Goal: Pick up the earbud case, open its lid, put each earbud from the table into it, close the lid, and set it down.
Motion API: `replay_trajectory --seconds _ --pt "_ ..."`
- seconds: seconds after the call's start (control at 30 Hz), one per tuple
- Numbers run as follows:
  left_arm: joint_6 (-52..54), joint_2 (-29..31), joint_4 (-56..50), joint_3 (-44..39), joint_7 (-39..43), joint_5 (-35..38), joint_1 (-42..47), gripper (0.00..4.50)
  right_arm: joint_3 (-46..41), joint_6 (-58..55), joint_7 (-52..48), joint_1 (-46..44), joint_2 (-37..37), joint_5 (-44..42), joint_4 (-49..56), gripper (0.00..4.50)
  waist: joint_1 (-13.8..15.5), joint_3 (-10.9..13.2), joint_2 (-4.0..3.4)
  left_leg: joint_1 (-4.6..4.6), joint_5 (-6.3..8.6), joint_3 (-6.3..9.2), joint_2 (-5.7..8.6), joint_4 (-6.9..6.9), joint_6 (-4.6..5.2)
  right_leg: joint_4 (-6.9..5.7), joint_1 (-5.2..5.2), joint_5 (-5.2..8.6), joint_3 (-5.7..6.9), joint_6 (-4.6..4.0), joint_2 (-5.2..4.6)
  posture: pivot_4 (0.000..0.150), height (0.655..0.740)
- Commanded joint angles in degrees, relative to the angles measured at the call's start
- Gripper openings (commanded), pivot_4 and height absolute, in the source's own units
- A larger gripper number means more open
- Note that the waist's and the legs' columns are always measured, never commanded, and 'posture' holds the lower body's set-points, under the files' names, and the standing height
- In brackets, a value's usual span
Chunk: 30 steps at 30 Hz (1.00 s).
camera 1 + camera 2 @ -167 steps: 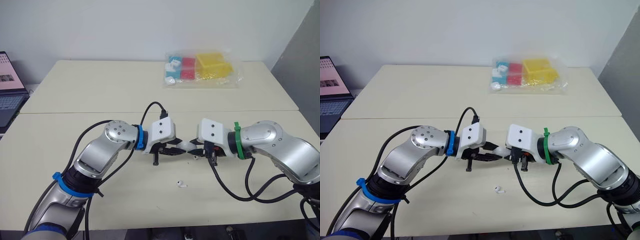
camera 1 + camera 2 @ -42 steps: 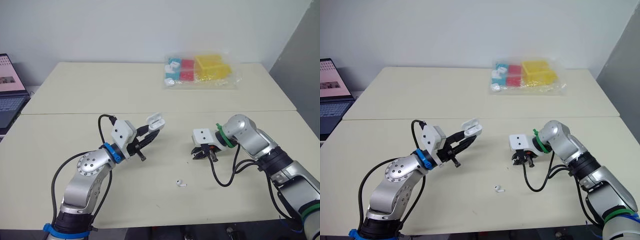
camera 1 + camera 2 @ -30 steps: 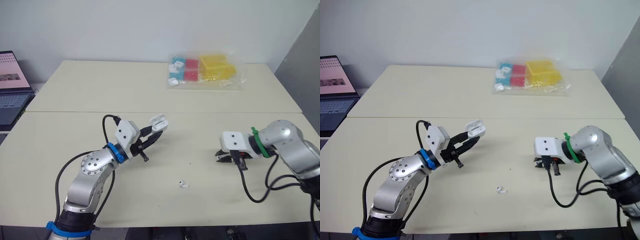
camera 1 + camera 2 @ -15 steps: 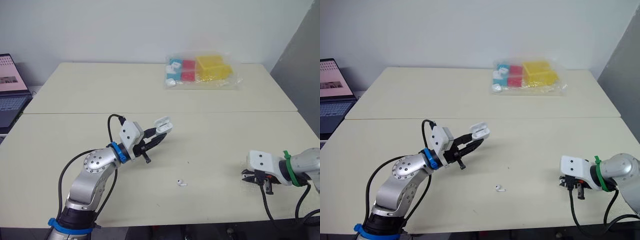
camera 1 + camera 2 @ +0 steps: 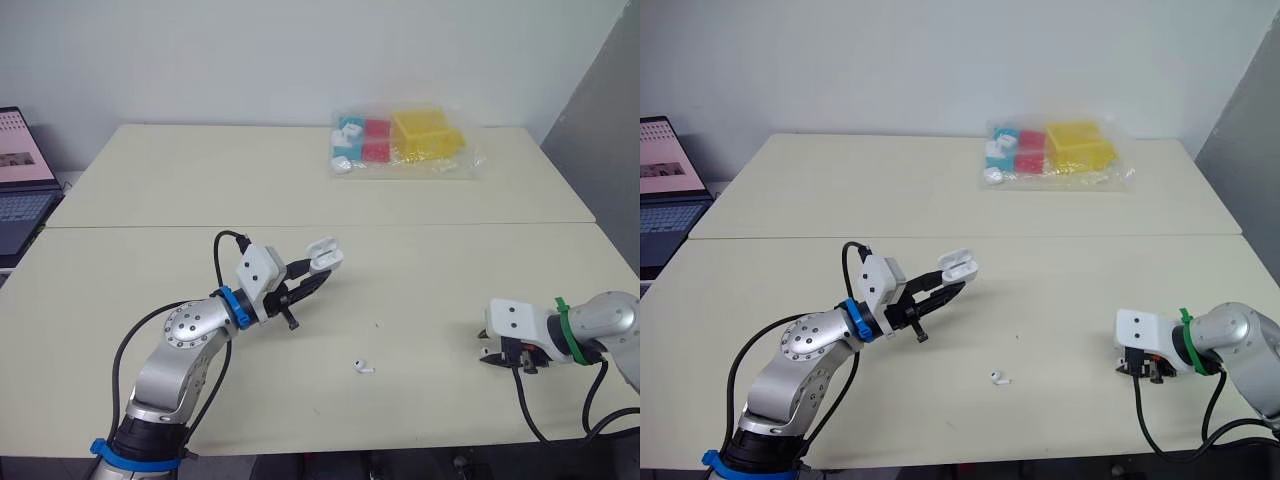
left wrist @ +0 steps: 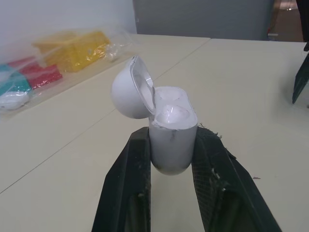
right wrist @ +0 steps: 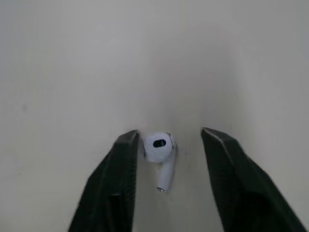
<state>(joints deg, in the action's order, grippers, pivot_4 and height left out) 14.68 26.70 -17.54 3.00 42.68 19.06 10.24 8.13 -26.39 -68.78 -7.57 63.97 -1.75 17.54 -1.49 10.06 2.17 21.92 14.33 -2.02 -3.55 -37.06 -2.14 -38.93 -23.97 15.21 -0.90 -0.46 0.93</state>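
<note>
My left arm was bent at the elbow and reached forward over the table point(image 5: 150, 190), the forearm rising a little. My left gripper point(image 5: 314, 270) was held above the surface and pinched the earbud case point(image 6: 172, 137) by its lower body, one finger on each side. The case stood upright with its lid point(image 6: 129, 89) swung open, toward the plastic bag of coloured blocks point(image 5: 405, 140) at the far edge. From the left wrist view I could not tell whether the case already had something inside.

My right arm was drawn far to my right, low, with the right gripper point(image 7: 169, 133) pointing down at the table. Its fingers were spread apart. In the right wrist view an earbud point(image 7: 159, 147) lay on the table between them, close against one finger and with a clear gap to the other.

The head views gave me another earbud point(image 5: 362, 368) lying on the table between my two arms, nearer to the front edge, apart from both grippers.
</note>
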Motion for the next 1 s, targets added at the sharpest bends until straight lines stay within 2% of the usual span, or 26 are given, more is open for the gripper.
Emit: replay_trajectory --seconds 0.03,0.07,0.1,0.3,0.43,0.5,0.6,0.87,1.0 --pt "-0.3 0.3 -2.1 -0.7 -0.1 0.6 0.2 0.79 -0.7 -0.5 -1.7 -0.4 0.3 -2.0 0.4 3.64 0.0 0.0 0.0 0.0 0.0 0.0 0.0 0.01 0.0 0.0 0.0 0.0 0.0 -0.01 0.0 0.15 0.7389" --pt "-0.3 0.3 -2.3 -0.7 -0.1 0.6 0.0 0.79 -1.7 -1.0 -1.9 -0.3 0.5 -3.0 1.1 3.89 0.0 0.0 0.0 0.01 0.0 0.01 0.0 0.01 0.0 0.0 0.0 0.01 0.01 -0.01 0.0 0.15 0.7389" --pt "-0.3 0.3 -2.3 -0.7 -0.1 0.6 -0.1 0.79 -3.1 -2.1 -2.3 -0.1 0.8 -4.6 2.3 3.91 0.0 0.0 0.0 0.02 0.0 0.01 0.0 0.01 0.0 0.01 -0.01 0.01 0.01 -0.01 0.0 0.15 0.7389" --pt "-0.6 0.3 -2.4 -0.6 -0.3 0.4 -0.7 0.79 -12.8 -10.0 -1.5 4.0 2.6 -11.4 10.6 3.91 0.1 0.0 0.0 0.02 0.0 0.02 0.0 0.0 0.0 0.0 -0.02 0.0 -0.01 -0.01 -0.01 0.15 0.7389" --pt "-0.8 0.2 -2.5 -0.6 -0.5 0.2 -1.1 0.79 -16.9 -14.8 2.2 8.1 3.3 -11.0 15.7 3.91 0.1 0.0 0.0 0.0 0.0 0.02 -0.01 0.0 0.0 -0.01 0.0 0.0 0.0 -0.01 -0.02 0.15 0.7389" --pt "-0.8 0.0 -2.2 -0.2 -0.6 0.1 -1.0 0.79 -14.2 -18.2 6.4 8.7 5.9 -6.1 18.1 3.91 0.1 0.0 -0.01 0.02 0.0 0.02 -0.01 0.0 0.0 -0.01 -0.01 0.0 0.0 -0.01 -0.02 0.15 0.7389" --pt "-0.9 -0.1 -2.0 0.2 -0.6 0.0 -0.8 0.79 -9.4 -21.8 8.0 6.5 7.6 -5.0 19.5 3.91 -0.1 0.0 0.0 -0.01 0.0 -0.02 -0.01 -0.02 -0.01 -0.02 -0.01 -0.01 -0.06 0.02 -0.07 0.15 0.7389" --pt "-0.7 0.1 -2.7 0.4 -0.9 -0.2 -1.1 0.79 4.6 -21.9 7.1 -4.6 5.1 -2.1 14.1 3.91 -0.2 0.0 0.0 0.01 0.0 -0.01 -0.02 0.01 -0.01 -0.01 -0.05 0.01 -0.05 -0.01 -0.03 0.15 0.7389" --pt "-0.3 0.2 -3.3 0.3 -1.2 -0.2 -1.4 0.79 8.4 -21.9 7.0 -7.3 3.8 -1.2 12.0 3.91 -0.1 0.0 0.0 0.05 0.0 0.02 -0.02 0.02 -0.01 0.0 -0.07 0.01 -0.02 -0.02 -0.03 0.15 0.7389"
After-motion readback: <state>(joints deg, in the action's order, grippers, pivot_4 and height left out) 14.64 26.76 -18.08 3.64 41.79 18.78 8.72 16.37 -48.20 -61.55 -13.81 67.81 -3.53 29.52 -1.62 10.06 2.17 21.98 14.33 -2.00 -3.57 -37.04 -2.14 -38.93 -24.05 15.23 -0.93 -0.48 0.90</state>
